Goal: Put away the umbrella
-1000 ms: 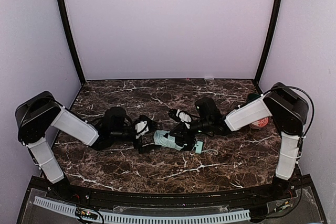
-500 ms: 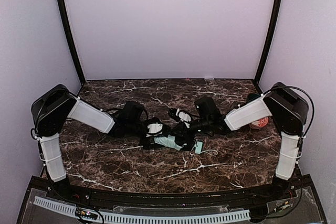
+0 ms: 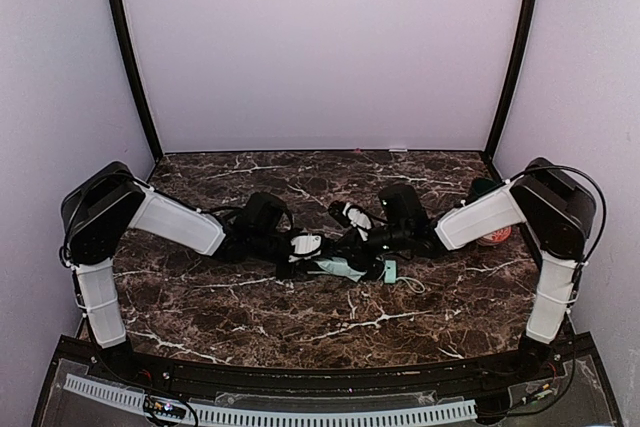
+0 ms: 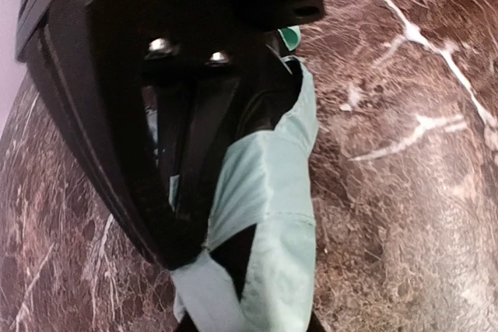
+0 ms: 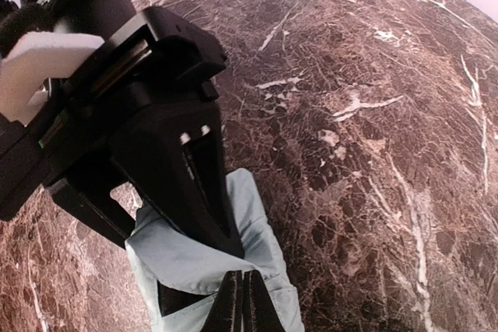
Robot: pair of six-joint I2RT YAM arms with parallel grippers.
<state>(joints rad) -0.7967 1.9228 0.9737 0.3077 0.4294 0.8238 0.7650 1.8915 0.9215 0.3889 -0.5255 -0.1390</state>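
**Mint canopy pinched, tidying barely begun**

Mint-and-black umbrella (image 3: 345, 267) lies on the marble desk (image 3: 300, 327), directly under both sets of jaws. Right jaws are pressed together, pinching canopy fabric at their tips. Left jaws stand narrow over the fabric just beside them; whether they grip it cannot be told. Folds look loose and unstrapped, so most work seems left.

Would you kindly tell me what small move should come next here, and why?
Probably firm up the left gripper on the umbrella. The right gripper is shut on its mint fabric, while the left's fingers sit against the canopy without a clearly visible grip; two holds would steady it.
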